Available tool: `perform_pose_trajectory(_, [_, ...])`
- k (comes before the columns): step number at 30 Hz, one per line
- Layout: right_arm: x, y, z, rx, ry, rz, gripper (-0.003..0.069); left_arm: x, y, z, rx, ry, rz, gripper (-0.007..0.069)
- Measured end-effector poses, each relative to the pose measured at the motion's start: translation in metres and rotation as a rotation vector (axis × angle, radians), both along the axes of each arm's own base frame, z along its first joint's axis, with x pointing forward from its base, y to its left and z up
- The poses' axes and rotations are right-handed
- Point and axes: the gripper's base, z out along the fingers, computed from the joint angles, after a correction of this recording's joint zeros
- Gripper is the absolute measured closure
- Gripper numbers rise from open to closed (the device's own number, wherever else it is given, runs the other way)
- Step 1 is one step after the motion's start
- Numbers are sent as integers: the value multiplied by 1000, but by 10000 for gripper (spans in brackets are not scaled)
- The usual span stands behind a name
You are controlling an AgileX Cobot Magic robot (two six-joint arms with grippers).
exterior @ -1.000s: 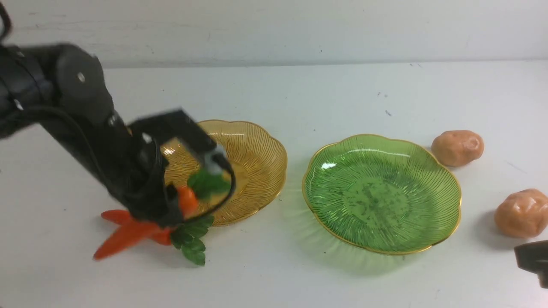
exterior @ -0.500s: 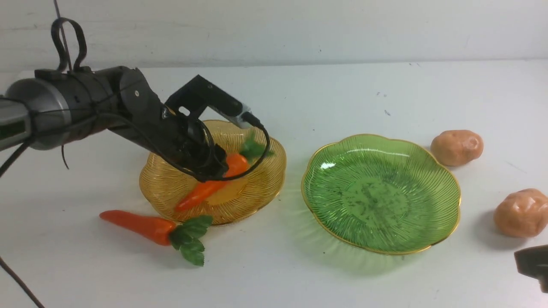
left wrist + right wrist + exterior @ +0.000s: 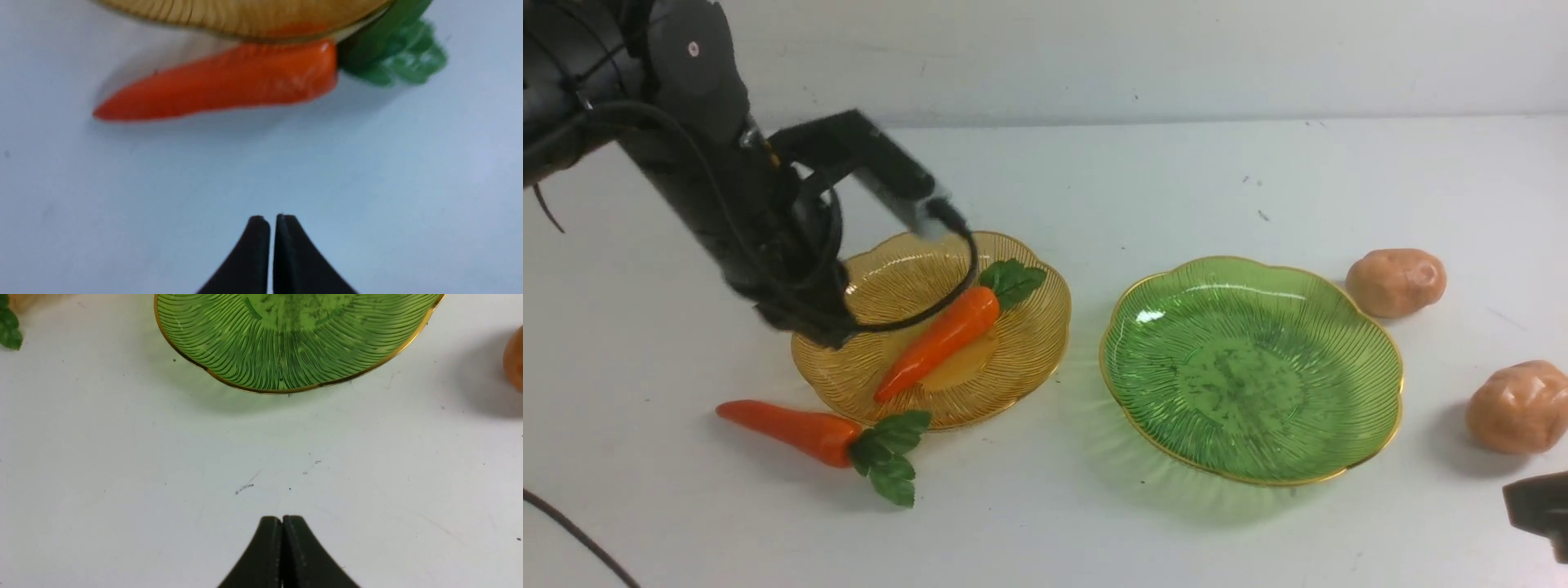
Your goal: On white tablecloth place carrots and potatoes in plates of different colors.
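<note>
- Carrots, quantity two: one carrot (image 3: 939, 347) lies inside the amber plate (image 3: 1033, 371), leafy top toward its far right rim; one carrot (image 3: 792, 429) lies on the white tablecloth (image 3: 1045, 531), just beside that plate's near rim.
- Potatoes, quantity two, both on the tablecloth: one potato (image 3: 1396, 282) just beside the green plate's far right rim; one potato (image 3: 1519, 407) nearer me, right of that plate.
- Plates, quantity two: amber at left, green plate (image 3: 1250, 384) at right, set apart. The green unit contains zero items.
- Claws, quantity two. My left claw (image 3: 273, 218): closed to a hairline slit, load none; its arm (image 3: 743, 180) is raised over the amber plate's left side.
- My right claw (image 3: 282, 518): fully closed, load none.
</note>
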Motion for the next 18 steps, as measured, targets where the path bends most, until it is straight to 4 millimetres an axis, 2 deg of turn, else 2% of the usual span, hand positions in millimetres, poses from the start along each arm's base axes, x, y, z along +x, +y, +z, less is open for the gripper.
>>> perform_pose_trajectory(2, [0,0,0,0,0,0,674,-3,20,-10,7,26,70,625])
perform_pose_trajectory(5, [0,0,0,1,5,2,674,8,39,-12,-55,-91,179,625])
perform_pose_trajectory(7, [-1,0,0,1,10,4,674,12,41,-13,-93,-125,199,618])
perform_pose_trajectory(11, [-1,0,0,1,12,5,674,12,39,-20,-108,-69,163,554])
perform_pose_trajectory(14, [-1,0,0,1,10,4,674,12,39,-27,-106,-34,128,484])
perform_pose_trajectory(18, [0,0,0,1,2,1,674,20,34,-43,-78,-32,-66,302])
